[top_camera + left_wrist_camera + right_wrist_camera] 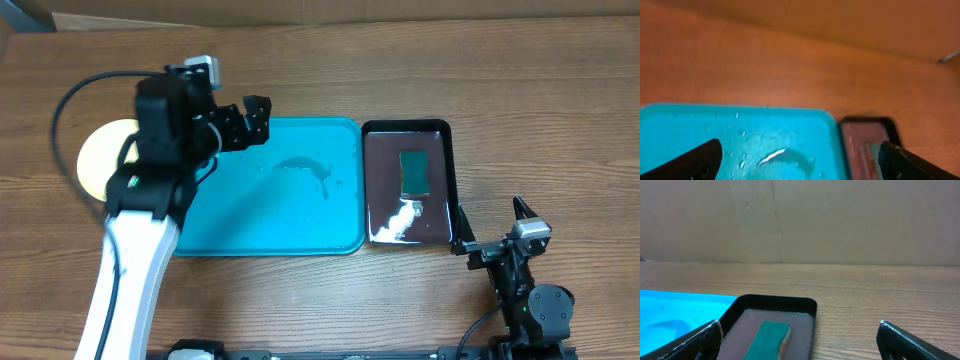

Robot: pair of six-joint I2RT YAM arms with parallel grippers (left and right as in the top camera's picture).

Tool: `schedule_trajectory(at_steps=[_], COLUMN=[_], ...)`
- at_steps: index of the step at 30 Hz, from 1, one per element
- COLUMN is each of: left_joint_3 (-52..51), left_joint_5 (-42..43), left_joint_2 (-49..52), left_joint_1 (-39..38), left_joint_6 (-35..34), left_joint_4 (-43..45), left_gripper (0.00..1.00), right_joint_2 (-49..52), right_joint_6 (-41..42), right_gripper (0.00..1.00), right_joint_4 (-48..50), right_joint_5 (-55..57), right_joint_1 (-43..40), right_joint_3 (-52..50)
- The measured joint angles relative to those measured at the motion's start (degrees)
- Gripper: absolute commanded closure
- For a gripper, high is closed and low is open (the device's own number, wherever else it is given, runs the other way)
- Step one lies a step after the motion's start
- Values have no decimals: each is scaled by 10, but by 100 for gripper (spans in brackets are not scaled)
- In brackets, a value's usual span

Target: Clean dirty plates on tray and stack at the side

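Tray (260, 210) sitting wet, plateless. Yellow plate (98, 160) lying just left of it, partly under arm. Left gripper (258, 120) hanging wide open, empty, over tray's far-left corner; right gripper (488, 210) open, empty. Stacking probably done; next move likely calling for parking the left arm.

Wooden counter (400, 70), brown grain, fills most of overhead view. Narrow glossy black tray (405, 124) right of centre, long side running front to back, raised rim, rounded corners. Inside: murky brownish liquid, white glare at near end. Green sponge (414, 172) lying flat in far half of tray, apart from rim. Plain cardboard wall (300, 15) along far edge of counter.
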Motion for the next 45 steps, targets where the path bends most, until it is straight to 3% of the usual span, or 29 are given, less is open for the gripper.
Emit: schedule_trajectory(at_steps=[5, 11, 19, 25, 37, 45], left_joint_3=[3, 6, -31, -125, -415, -545], left_joint_5=[-25, -78, -125, -158, -165, -167], left_joint_2=[-105, -236, -436, -544, -675, -706], left_joint_1=[0, 0, 0, 0, 0, 0], left_joint_6=[10, 16, 17, 17, 3, 0], left_joint_4=[-16, -140, -130, -17, 354, 432], left_gripper=[0, 0, 0, 0, 0, 0], right_joint_2=[0, 0, 0, 0, 0, 0], right_joint_6=[0, 0, 0, 0, 0, 0], right_gripper=[0, 0, 0, 0, 0, 0], right_joint_4=[0, 0, 0, 0, 0, 0], right_joint_5=[0, 0, 0, 0, 0, 0], right_joint_1=[0, 0, 0, 0, 0, 0], right_joint_3=[0, 0, 0, 0, 0, 0])
